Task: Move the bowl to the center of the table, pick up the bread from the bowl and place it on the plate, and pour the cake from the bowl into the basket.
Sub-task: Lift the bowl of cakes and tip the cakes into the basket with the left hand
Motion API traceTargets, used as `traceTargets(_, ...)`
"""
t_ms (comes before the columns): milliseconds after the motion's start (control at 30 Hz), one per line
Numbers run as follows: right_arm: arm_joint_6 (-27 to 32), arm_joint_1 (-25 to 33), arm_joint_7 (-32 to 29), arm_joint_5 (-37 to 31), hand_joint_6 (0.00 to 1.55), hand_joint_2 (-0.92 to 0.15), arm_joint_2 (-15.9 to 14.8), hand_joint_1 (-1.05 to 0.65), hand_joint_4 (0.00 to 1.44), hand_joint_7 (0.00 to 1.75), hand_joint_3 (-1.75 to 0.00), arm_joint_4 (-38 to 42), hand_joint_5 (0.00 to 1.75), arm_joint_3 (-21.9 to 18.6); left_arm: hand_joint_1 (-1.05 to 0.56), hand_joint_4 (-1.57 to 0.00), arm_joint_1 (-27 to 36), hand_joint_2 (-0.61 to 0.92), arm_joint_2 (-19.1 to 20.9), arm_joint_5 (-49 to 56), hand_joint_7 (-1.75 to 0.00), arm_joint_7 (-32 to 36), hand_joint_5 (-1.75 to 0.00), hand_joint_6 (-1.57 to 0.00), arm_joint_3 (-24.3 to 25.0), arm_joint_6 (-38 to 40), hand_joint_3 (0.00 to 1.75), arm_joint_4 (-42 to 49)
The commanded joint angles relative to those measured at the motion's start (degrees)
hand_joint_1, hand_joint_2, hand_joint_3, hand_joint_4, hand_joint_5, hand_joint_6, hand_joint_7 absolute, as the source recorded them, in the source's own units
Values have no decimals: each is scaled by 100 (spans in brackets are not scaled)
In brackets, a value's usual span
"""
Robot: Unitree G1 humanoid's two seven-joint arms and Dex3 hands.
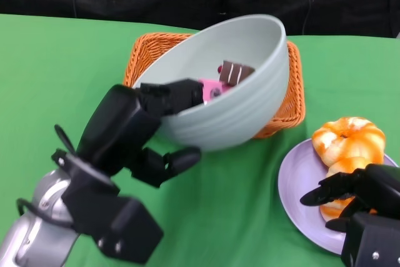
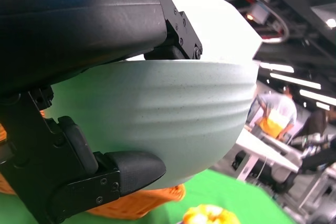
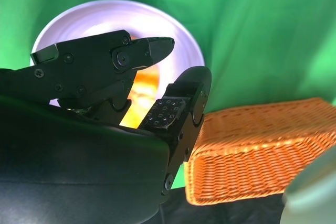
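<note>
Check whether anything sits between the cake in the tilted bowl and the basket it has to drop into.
Nothing visible does. The left hand holds the bowl tipped over the basket, with the cake lying against the bowl's inner wall. The basket's floor is hidden behind the bowl.

Woven wicker basket (image 1: 294, 101); matt ribbed bowl (image 1: 237, 107).

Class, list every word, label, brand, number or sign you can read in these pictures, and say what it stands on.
None can be read. The bowl, basket, plate, bread and cake carry no text, nor do the left hand and right hand. The room behind the bowl in the left wrist view is too blurred to show signs.
</note>
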Motion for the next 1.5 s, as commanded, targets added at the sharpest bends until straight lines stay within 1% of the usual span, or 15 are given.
traceTargets(33, -38, 103, 4, -63, 93, -92, -54, -27, 104, 2, -17, -107, 22, 115, -11, -101, -332, 17, -187, -371, -175, -80, -175, -83, 71, 120, 175, 263)
traceTargets(200, -71, 108, -26, -172, 92, -92, -44, -28, 102, 1, -17, -59, 20, 278, -9, -103, -563, 16, -374, -509, -175, -86, -175, -84, 105, 229, 175, 550)
traceTargets(300, -54, 167, -62, -222, 83, -92, -3, -27, 102, 0, -15, -91, 18, 320, -9, -103, -603, 17, -509, -678, -174, -139, -175, -84, 107, 317, 175, 661)
traceTargets(400, -2, 153, -39, -214, 80, -92, -12, -28, 101, 0, -16, -105, 17, 320, -10, -103, -681, 20, -688, -843, -171, -115, -175, -84, 101, 250, 175, 879)
traceTargets(533, -14, 101, -71, -150, 75, -92, 38, -27, 100, 0, -17, -67, 15, 330, -13, -105, -837, 21, -999, -1091, -170, -80, -175, -86, 138, 203, 174, 1288)
traceTargets(600, 12, 88, -73, -147, 73, -92, 81, -26, 99, 0, -17, -59, 14, 362, -12, -105, -882, 22, -1190, -1307, -165, -79, -175, -89, 199, 180, 171, 1496)
traceTargets(767, -38, 67, -65, -207, 72, -92, 101, -28, 100, 0, -18, -29, 14, 462, -13, -101, -1003, 22, -1603, -1717, -161, -91, -175, -92, 362, 166, 170, 1880)
traceTargets(900, -198, 118, -141, -155, 76, -92, 91, -30, 105, 2, -18, 13, 16, 460, -15, -99, -994, 20, -1948, -1914, -162, -7, -175, -92, 456, 688, 172, 1744)
traceTargets(1000, -197, 132, -105, -180, 78, -92, 67, -31, 105, 3, -19, -19, 16, 472, -13, -99, -1041, 19, -2210, -2208, -164, -27, -175, -92, 590, 959, 174, 1732)
traceTargets(1067, -166, 129, -71, -199, 81, -92, 67, -32, 105, 4, -18, -65, 16, 486, -13, -101, -1127, 20, -2373, -2411, -170, -33, -175, -89, 687, 1108, 173, 1794)
traceTargets(1167, -154, 126, -70, -199, 82, -92, 82, -32, 104, 5, -17, -90, 16, 494, -14, -101, -1213, 21, -2502, -2606, -173, -88, -175, -88, 804, 1231, 171, 1867)
traceTargets(1233, -168, 116, -121, -176, 78, -92, 144, -31, 102, 2, -17, -77, 15, 514, -16, -103, -1298, 24, -2625, -2917, -174, -146, -175, -88, 972, 1404, 163, 2013)
traceTargets(1333, -186, 97, -134, -177, 75, -92, 181, -30, 101, 1, -17, -67, 15, 554, -15, -104, -1383, 21, -2717, -3166, -173, -159, -175, -89, 1123, 1577, 166, 2163)
traceTargets(1400, -171, 66, -106, -189, 77, -92, 192, -30, 102, 2, -17, -51, 15, 612, -14, -104, -1496, 21, -2798, -3352, -174, -144, -175, -88, 1257, 1691, 173, 2301)
traceTargets(1500, -165, 24, -98, -184, 77, -92, 197, -30, 103, 2, -17, -2, 16, 656, -16, -107, -1676, 22, -2945, -3706, -175, -150, -175, -88, 1487, 1857, 174, 2423)
